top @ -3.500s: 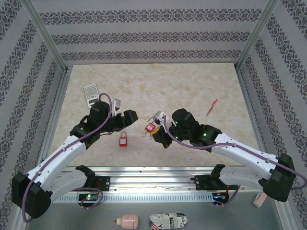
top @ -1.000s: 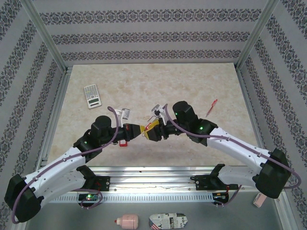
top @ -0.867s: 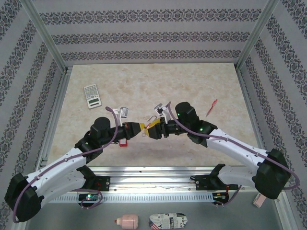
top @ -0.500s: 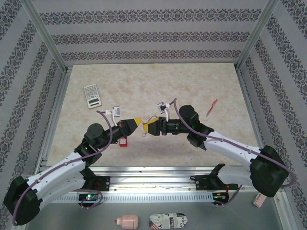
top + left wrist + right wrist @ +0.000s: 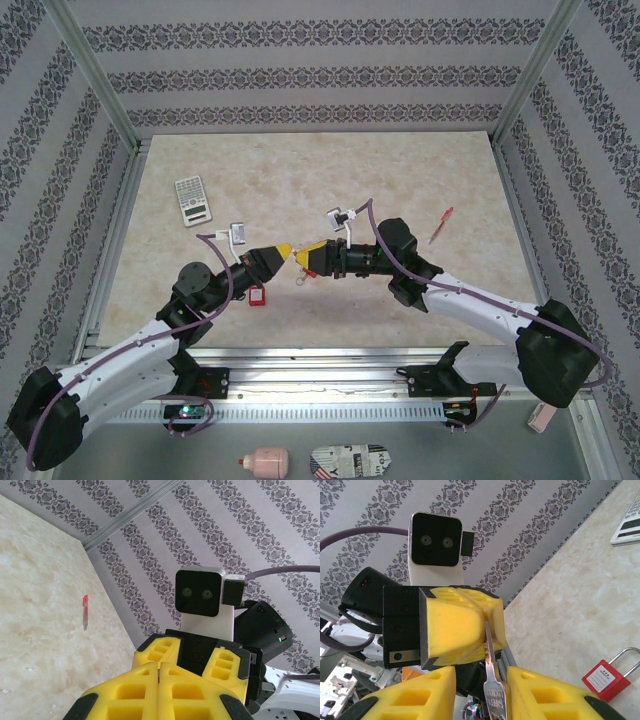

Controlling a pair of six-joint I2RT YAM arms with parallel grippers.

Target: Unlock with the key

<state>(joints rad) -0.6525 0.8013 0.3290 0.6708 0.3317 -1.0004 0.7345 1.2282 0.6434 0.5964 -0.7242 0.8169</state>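
**Claws tip to tip, key between them**

We're looking at the two claws nose to nose above the front of the table (image 5: 330, 180). The key (image 5: 493, 692) lies roughly level with its head in the narrow gap of the right claw (image 5: 308, 257). Its blade reaches across to the front of the left claw (image 5: 284, 249). That left claw is pressed fully shut, and in the right wrist view its yellow fingers (image 5: 455, 625) meet right where the blade ends. We cannot tell whether they pinch the blade. The right claw is narrow, and we cannot tell whether its fingers (image 5: 540, 695) actually press on the key head.

The padlock (image 5: 258, 294) lies flat on the table, below and just left of the claw tips, apart from both claws.

The table is pale and marbled. A calculator (image 5: 192, 200) lies far left and a red pen (image 5: 441, 225) lies to the right. Striped patterned walls (image 5: 320, 78) close in three sides, with metal posts at the corners.

A few seconds back the claws sat a little apart. Since then both arms have risen a little and brought their tips together. The padlock, calculator and pen lie where they did.
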